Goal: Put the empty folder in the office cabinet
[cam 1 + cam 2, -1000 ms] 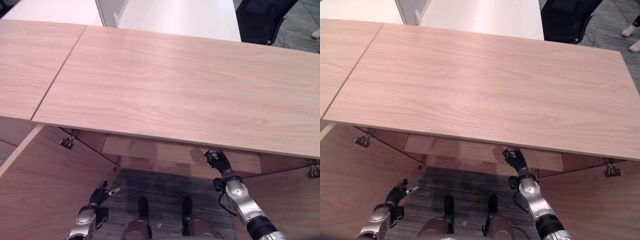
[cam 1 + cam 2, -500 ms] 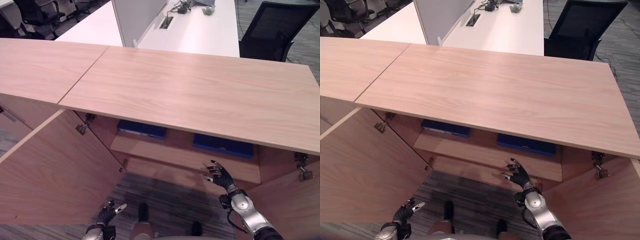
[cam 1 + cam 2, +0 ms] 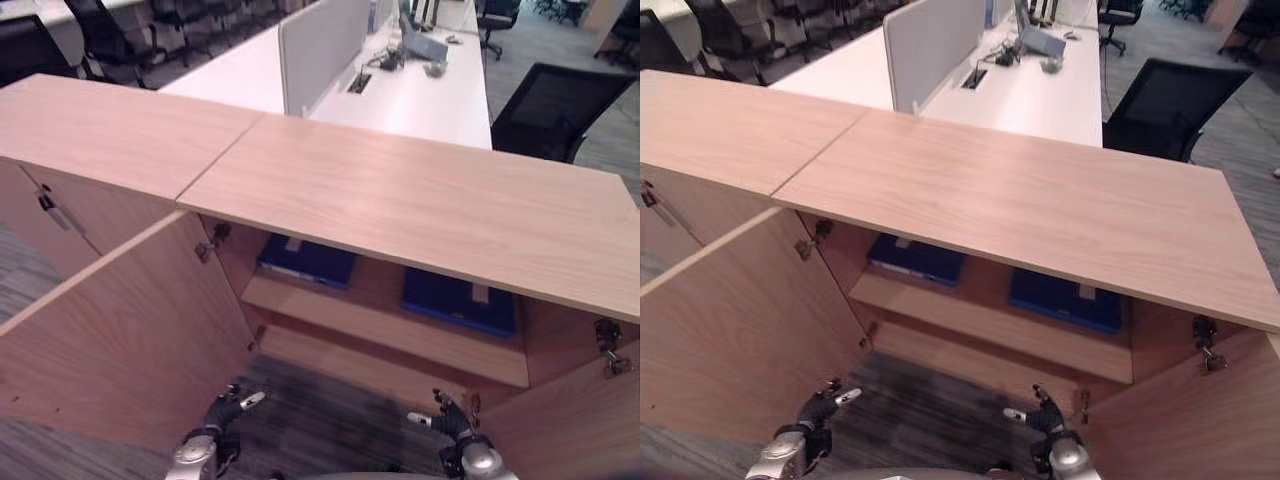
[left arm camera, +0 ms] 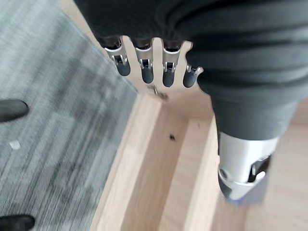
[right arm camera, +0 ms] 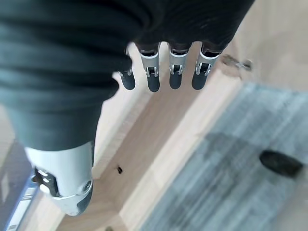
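Note:
The wooden office cabinet (image 3: pixel 420 210) stands before me with both doors swung open. Two blue folders lie flat on its upper shelf (image 3: pixel 380 330), one at the left (image 3: pixel 308 262) and one at the right (image 3: pixel 458 300). Which of them is the empty one I cannot tell. My left hand (image 3: pixel 225 412) hangs low in front of the cabinet's bottom, open, with straight fingers (image 4: pixel 144 67) holding nothing. My right hand (image 3: pixel 450 425) is low near the right door's hinge side, also open, its fingers (image 5: pixel 173 72) pointing at the cabinet's base and empty.
The left door (image 3: pixel 120 330) juts far out toward me and the right door (image 3: pixel 570 430) stands open at the lower right. A closed neighbouring cabinet (image 3: pixel 100 130) joins on the left. Behind are white desks with a partition (image 3: pixel 320 45) and a black chair (image 3: pixel 560 100).
The view has pulled back and lifted, bringing the shelf and both blue folders into sight. My right hand has come down from the shelf's front edge and its fingers have straightened.

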